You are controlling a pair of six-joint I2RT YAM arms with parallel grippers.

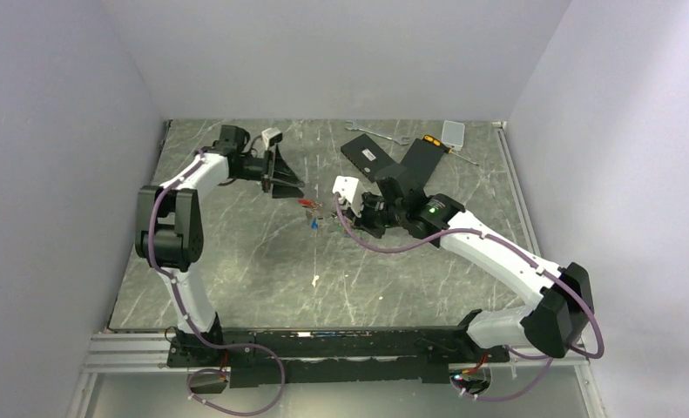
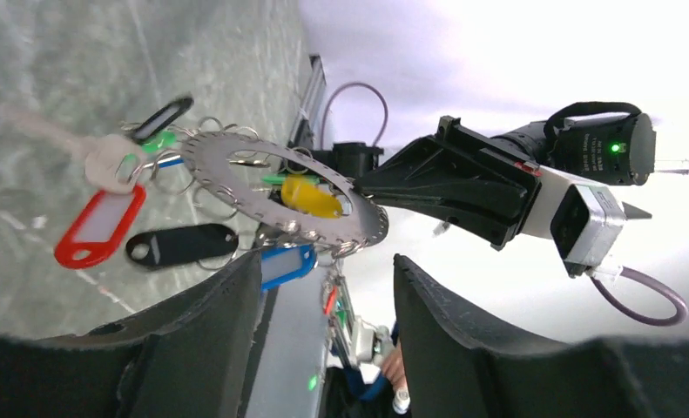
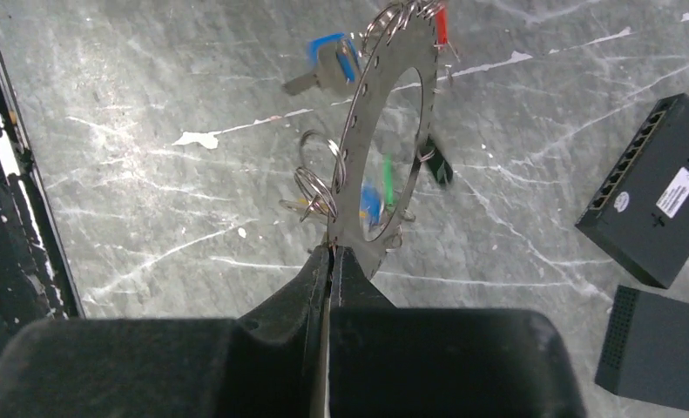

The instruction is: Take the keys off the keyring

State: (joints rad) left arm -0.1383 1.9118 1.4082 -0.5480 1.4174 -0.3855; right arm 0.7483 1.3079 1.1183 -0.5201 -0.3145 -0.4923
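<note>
Currently, the keyring (image 3: 384, 87), a flat silvery ring with small holes along its rim, is being grasped at its edge by the right gripper (image 3: 330, 257), whose jaws are being pressed together on the metal. In the right wrist view the ring is being presented at a slant, with the marbled table (image 1: 253, 270) behind it. The keys (image 2: 97, 228) are being carried on small wire loops threaded through the rim holes. In the left wrist view a red-headed one and a black-headed one (image 2: 179, 246) are being shown beside each other at the ring's left side. A blue one (image 2: 284, 264) is being shown at its lower edge, and a yellow one (image 2: 310, 196) through its central opening. A silver key with a pale head (image 2: 88, 152) is being shown at the upper left. The left gripper (image 2: 327, 266) is being held released, its fingers (image 2: 210, 322) spread wide with nothing clasped between them, the tips just below the ring. From above, the two grippers are being pointed toward each other over the middle of the table, with the ring and keys between them. Two black boxes (image 1: 367, 155) are being left lying on the table behind the right gripper.
</note>
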